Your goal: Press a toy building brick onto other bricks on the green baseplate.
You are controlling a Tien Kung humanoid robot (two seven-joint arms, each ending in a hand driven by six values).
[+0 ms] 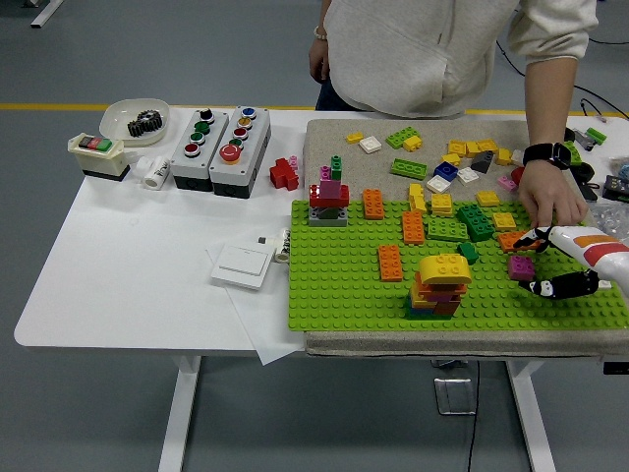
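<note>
Lab: button boxes [218, 140], grey floor [147, 49]

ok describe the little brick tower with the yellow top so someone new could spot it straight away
Start from the green baseplate on the right half of the white table. Near the middle of its front edge stands the brick tower, the tallest stack at that end. It alone is capped by a rounded yellow brick over orange and yellow layers; the flat orange brick beside it lies single.

Bright, even overhead light, soft faint shadows under the table [118, 295], sharp focus throughout, no glare.
</note>
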